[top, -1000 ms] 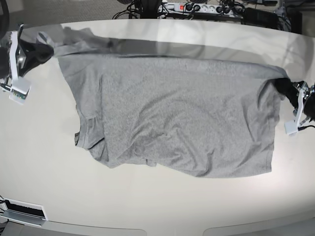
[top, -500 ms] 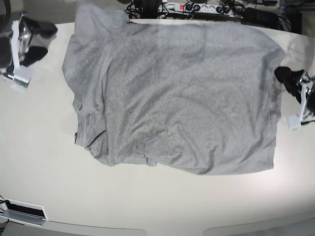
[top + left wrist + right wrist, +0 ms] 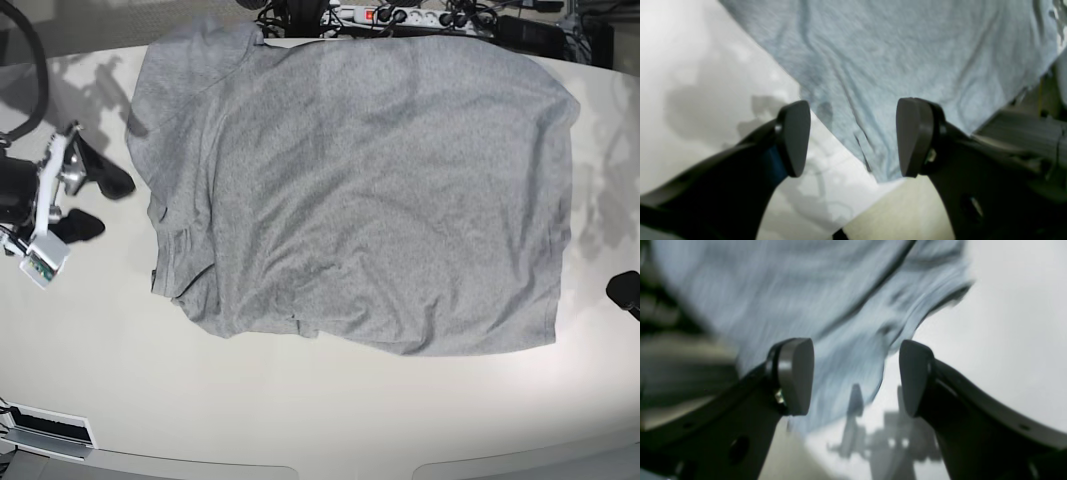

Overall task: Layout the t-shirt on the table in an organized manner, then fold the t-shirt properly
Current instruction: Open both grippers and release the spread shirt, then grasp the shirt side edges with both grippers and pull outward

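Observation:
The grey t-shirt (image 3: 360,190) lies spread out on the off-white table (image 3: 300,410), plain side up, with its far edge at the table's back rim. A crumpled sleeve sits at its left side. My right gripper (image 3: 100,203) hovers open just left of the shirt, touching nothing. In the right wrist view it (image 3: 855,376) stands open over a blurred shirt edge (image 3: 826,306). My left gripper (image 3: 853,138) is open above a shirt corner (image 3: 890,66), with nothing between its fingers. In the base view only a black tip of it (image 3: 625,290) shows at the right edge.
A power strip with cables (image 3: 400,15) lies just behind the table's far rim. A white box (image 3: 50,430) sits at the near left corner. Bare tabletop runs along the near side and to the left of the shirt.
Both grippers opened and let go of the shirt's far corners. The far edge went out and settled flat. Both arms then drew back toward the near side, away from the shirt.

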Robot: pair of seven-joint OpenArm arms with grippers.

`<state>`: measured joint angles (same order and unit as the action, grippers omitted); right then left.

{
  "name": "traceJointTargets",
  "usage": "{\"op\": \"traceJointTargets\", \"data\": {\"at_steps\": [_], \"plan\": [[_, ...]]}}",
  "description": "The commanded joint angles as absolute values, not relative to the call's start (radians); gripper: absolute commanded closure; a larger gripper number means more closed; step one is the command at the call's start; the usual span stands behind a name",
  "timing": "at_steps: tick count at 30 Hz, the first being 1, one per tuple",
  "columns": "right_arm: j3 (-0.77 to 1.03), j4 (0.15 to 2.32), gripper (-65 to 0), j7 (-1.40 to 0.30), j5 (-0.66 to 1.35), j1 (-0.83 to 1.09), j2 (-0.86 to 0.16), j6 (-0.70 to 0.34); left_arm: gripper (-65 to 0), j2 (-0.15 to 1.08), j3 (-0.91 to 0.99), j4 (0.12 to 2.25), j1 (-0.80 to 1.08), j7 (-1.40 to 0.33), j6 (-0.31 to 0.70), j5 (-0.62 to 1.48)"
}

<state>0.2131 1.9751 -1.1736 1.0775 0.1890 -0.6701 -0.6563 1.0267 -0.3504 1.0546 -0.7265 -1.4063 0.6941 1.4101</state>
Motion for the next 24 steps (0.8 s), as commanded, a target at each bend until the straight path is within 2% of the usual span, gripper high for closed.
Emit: {"op": "traceJointTargets", "data": {"at_steps": [1, 4, 9, 12, 19, 24], "plan": [[0.224, 1.967, -41.6, -1.124, 1.034, 0.174, -0.670, -0.638, -40.3, 1.027, -0.307, 1.026, -0.745, -1.390, 0.698, 1.406], [0.223, 1.892, -41.6, -1.021, 0.919, 0.156, -0.596, -0.591, -40.3, 0.956, -0.197, 0.865, -0.743, -1.328, 0.691, 1.340], [0.223, 1.693, -41.5, -1.005, 0.859, 0.060, -0.475, -0.550, -40.3, 0.846, 0.019, 0.585, -0.743, -1.248, 0.698, 1.245], [0.223, 1.547, -41.6, -1.005, 0.860, -0.013, -0.421, -0.567, -40.3, 0.807, 0.112, 0.478, -0.743, -1.202, 0.698, 1.162], [0.223, 1.242, -41.6, -1.005, 0.857, -0.155, -0.352, -0.604, -40.3, 0.787, 0.145, 0.406, -0.688, -0.981, 0.698, 0.977], [0.223, 1.108, -41.5, -0.997, 0.863, -0.203, -0.334, -0.663, -40.3, 0.769, 0.145, 0.406, -0.609, -0.934, 0.694, 0.968]]}}
